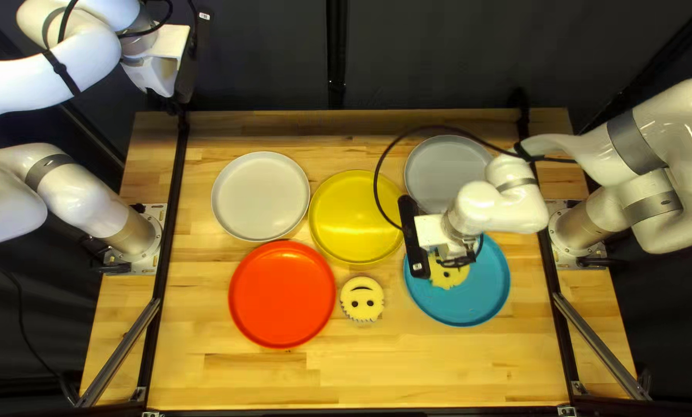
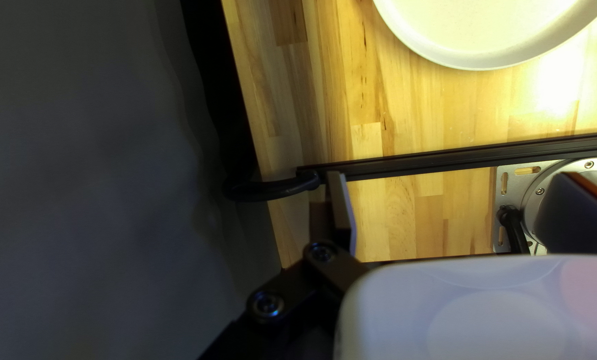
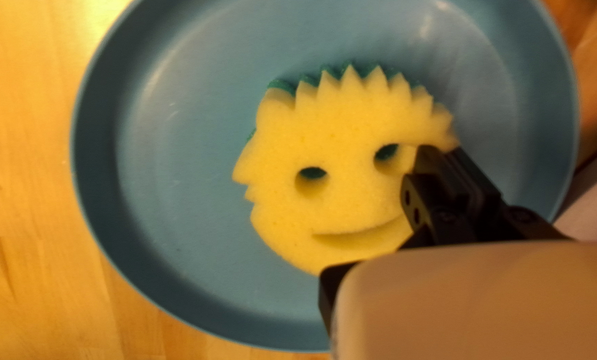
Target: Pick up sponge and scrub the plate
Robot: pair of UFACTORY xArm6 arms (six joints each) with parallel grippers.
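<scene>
"Sponge (image 3: 332, 153) first: where is it lying?"

"It is resting in the blue plate (image 1: 477, 303), right of centre in the top left view. Its smiling yellow face is pointing up and its green layer is peeking out underneath, so the green side is probably the one meant to be doing the rubbing."

"And how is the robot holding it?"

"The right gripper (image 3: 448, 152) is pinching it near the edge, beside one eye hole, with one finger over the face and the other by the rim. Most of the sponge is spreading flat beyond that grip, which should be leaving plenty of surface for scrubbing."

"Could such a hold be causing trouble?"

"Possibly. Being soft, the sponge may be twisting or slipping out if the arm is sweeping too fast. Short, gently pressed strokes are looking wiser."

"What is the left gripper (image 2: 455, 177) doing?"

"Hanging with its fingers apart and nothing between them, at the upper left of the top left view, so it is leaving the right arm room."

"Is the spare sponge (image 1: 362, 290) mattering?"

"Not now; it is sitting outside the plates, beside the red plate (image 1: 282, 293)."
</scene>
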